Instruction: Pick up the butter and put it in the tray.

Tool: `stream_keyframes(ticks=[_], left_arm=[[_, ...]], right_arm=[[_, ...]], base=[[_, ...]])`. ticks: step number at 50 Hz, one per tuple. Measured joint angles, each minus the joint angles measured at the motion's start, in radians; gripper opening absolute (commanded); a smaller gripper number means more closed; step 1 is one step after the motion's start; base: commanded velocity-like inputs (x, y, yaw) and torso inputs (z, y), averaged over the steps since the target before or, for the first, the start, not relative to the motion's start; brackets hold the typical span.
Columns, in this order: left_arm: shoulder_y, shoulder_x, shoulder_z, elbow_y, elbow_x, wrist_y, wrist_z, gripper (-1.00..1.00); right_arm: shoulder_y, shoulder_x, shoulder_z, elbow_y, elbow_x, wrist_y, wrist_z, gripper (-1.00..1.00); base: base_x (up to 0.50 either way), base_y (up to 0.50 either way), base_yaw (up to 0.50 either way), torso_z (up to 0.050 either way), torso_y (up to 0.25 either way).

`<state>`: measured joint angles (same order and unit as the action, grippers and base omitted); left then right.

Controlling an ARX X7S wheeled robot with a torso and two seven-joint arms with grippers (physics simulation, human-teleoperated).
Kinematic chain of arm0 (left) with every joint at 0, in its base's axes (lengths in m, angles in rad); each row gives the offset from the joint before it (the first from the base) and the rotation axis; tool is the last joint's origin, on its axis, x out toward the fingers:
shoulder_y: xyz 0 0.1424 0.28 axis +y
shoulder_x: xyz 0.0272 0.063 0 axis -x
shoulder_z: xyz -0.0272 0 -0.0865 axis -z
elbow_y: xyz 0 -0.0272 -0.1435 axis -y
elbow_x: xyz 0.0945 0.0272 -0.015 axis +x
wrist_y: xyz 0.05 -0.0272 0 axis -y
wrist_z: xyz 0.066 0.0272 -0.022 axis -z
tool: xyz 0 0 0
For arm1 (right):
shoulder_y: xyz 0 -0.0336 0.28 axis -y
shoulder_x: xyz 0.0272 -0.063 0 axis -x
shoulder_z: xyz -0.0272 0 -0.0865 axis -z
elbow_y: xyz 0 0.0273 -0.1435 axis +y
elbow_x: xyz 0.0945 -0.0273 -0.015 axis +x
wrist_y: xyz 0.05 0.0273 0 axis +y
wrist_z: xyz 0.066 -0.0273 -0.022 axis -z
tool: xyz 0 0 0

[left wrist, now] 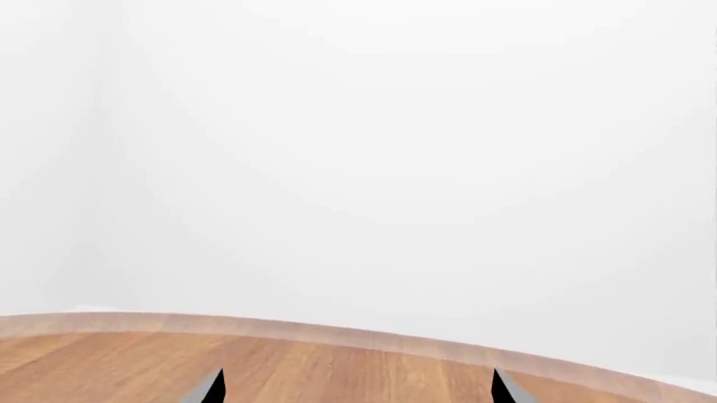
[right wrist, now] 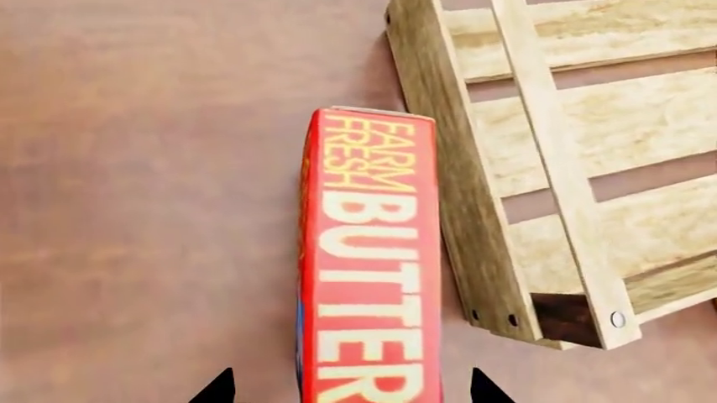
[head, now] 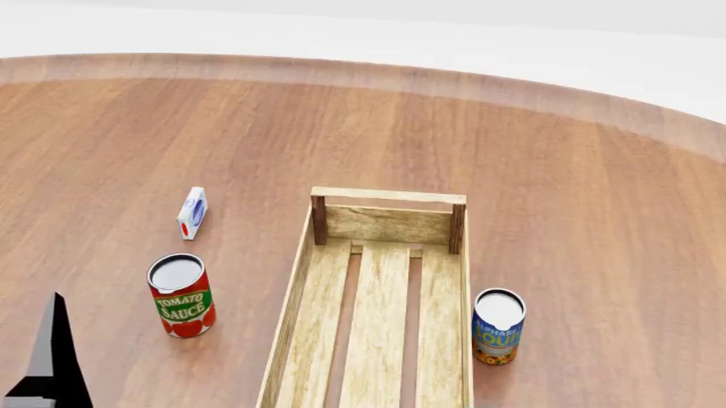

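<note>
The butter (right wrist: 370,260), a red-orange carton with "FARM FRESH BUTTER" lettering, stands on its edge on the wooden table, right beside one short end of the tray (right wrist: 471,210). It shows only in the right wrist view. My right gripper (right wrist: 349,388) is open above it, one fingertip on each side, with a gap to the carton on both. The tray (head: 297,280), a long light-wood slatted crate, lies in the middle of the head view and holds nothing there. My left gripper (left wrist: 356,388) is open and empty over bare table near the table's edge.
A tomato sauce can (head: 182,296) stands left of the tray and a small white-blue carton (head: 193,212) lies behind it. A blue can (head: 498,326) stands close to the tray's right side. A dark part of my left arm (head: 51,357) shows at the lower left.
</note>
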<state>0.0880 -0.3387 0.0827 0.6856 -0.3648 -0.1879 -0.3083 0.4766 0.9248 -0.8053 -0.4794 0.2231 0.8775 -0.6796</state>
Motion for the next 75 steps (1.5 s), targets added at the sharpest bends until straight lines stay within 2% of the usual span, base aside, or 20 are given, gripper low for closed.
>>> stream_keyframes(ticks=[15, 37, 38, 54, 61, 69, 75], left_arm=[[0.003, -0.006, 0.0, 0.008, -0.007, 0.001, -0.006, 1.0], [0.005, -0.016, 0.0, 0.018, -0.016, 0.0, -0.016, 1.0], [0.005, -0.016, 0.0, 0.018, -0.016, 0.0, -0.017, 1.0], [0.002, -0.02, 0.001, 0.017, -0.024, 0.002, -0.021, 1.0], [0.001, -0.021, 0.002, 0.014, -0.027, 0.005, -0.023, 1.0], [0.001, -0.023, 0.001, 0.013, -0.033, 0.006, -0.025, 1.0], [0.001, -0.026, -0.001, 0.017, -0.038, 0.004, -0.028, 1.0]], right_arm=[[-0.068, -0.002, 0.03, 0.073, -0.012, -0.07, 0.087, 1.0], [-0.088, -0.064, -0.008, 0.173, -0.061, -0.167, 0.126, 1.0], [-0.093, -0.066, -0.008, 0.182, -0.062, -0.175, 0.13, -1.0], [-0.135, -0.06, 0.013, 0.212, -0.01, -0.241, 0.208, -1.0], [-0.132, -0.057, -0.002, 0.195, -0.047, -0.239, 0.208, -1.0], [-0.14, -0.045, -0.032, 0.128, -0.112, -0.214, 0.197, -1.0], [-0.175, -0.022, -0.039, 0.027, -0.092, -0.179, 0.194, -1.0]], base=[[0.0, 0.0, 0.0, 0.0, 0.0], [0.0, 0.0, 0.0, 0.0, 0.0], [0.0, 0.0, 0.0, 0.0, 0.0], [0.0, 0.0, 0.0, -0.001, 0.0], [0.0, 0.0, 0.0, -0.001, 0.0], [0.0, 0.0, 0.0, 0.0, 0.0], [0.0, 0.0, 0.0, 0.0, 0.0]])
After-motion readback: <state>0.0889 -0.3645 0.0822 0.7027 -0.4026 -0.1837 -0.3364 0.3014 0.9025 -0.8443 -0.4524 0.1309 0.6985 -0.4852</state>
